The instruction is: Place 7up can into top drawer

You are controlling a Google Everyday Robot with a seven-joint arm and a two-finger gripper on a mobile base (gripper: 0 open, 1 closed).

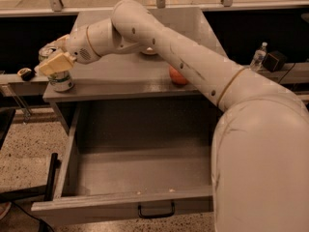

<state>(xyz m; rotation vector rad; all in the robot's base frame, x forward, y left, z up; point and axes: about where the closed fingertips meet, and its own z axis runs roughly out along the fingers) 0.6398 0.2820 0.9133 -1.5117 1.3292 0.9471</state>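
Observation:
The 7up can [61, 80] stands upright at the left front corner of the grey counter [120, 76]; its label shows white and green and its silver top peeks out behind the gripper. My gripper [53, 55] is at the can's upper part, open, with one tan finger [57, 63] in front of the can and the other behind it. The can rests on the counter. The top drawer [140, 170] is pulled fully out below the counter, with nothing in it, and has a black handle [156, 210] on its front panel.
A red apple [176, 76] sits on the counter, partly behind my arm. A white bowl [147, 51] is mostly hidden by the arm. A water bottle [259, 57] and a black box [274, 61] stand at the right. A small object [25, 73] lies left of the counter.

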